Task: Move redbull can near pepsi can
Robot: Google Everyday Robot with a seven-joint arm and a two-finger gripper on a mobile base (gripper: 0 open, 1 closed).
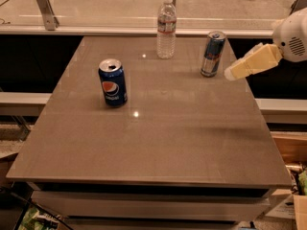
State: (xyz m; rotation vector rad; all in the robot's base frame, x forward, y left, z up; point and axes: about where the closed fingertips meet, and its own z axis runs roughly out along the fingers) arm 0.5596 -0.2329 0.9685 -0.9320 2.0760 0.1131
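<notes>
The redbull can (212, 54) is seen upright near the far right edge of the table (163, 143), well apart from the pepsi can (112, 83), which is stood at the left. The gripper (232, 72) is held just beside the redbull can, on its right; whether it is open or closed cannot be told. A water bottle (166, 28) is set at the far edge.

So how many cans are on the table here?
2. The pepsi can stands left of centre; the redbull can stands far right, right of the bottle. The pincer hovers just right of the redbull can. Nothing seems hidden.
</notes>
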